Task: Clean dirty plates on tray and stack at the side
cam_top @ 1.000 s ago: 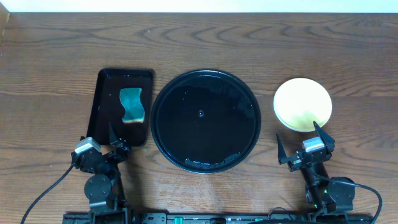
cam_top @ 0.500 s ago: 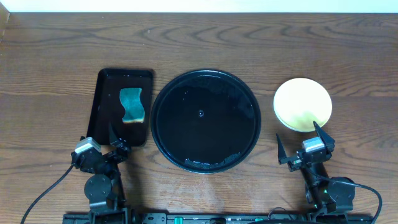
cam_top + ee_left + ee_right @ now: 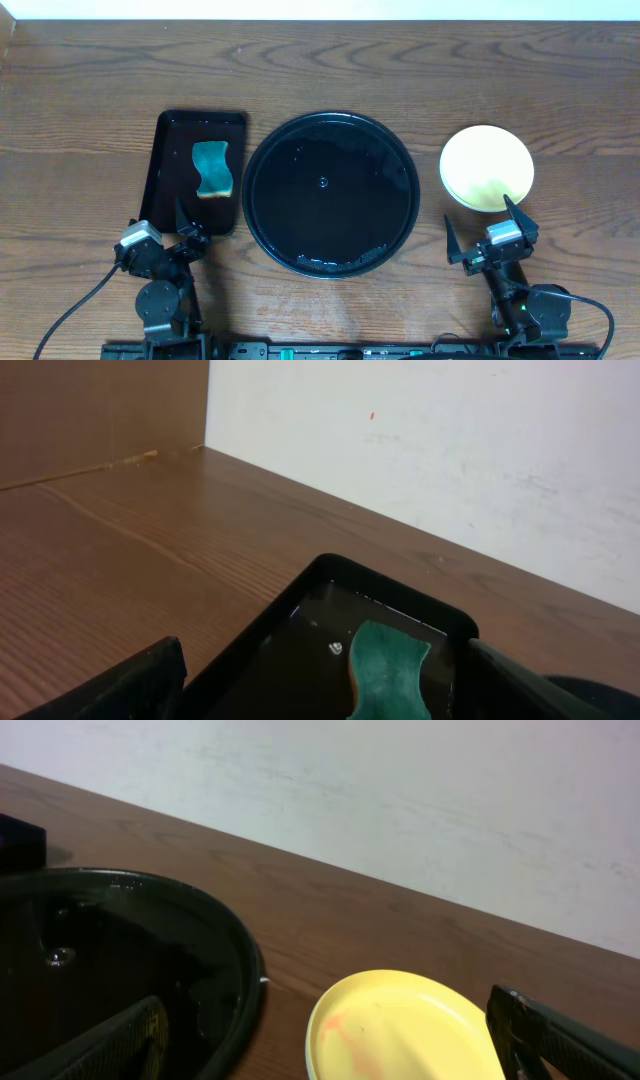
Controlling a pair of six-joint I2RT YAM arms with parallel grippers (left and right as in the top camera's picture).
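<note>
Overhead: tray [image 3: 300, 205] at mid-table [image 3: 100, 80]; plates [image 3: 487, 167] stacked right of it, not touching.

Only the right wrist view shows a reddish smear on the yellow top plate [image 3: 400, 1030]. Anything beneath it is hidden, so the count cannot be told.

Left wrist view: sponge [image 3: 388, 672] in rectangular tray [image 3: 300, 600], cut off at the bottom.

Left gripper [image 3: 157, 224] and right gripper [image 3: 478, 218] are spread wide and empty at the near edge. The far edge is bare wood.
</note>
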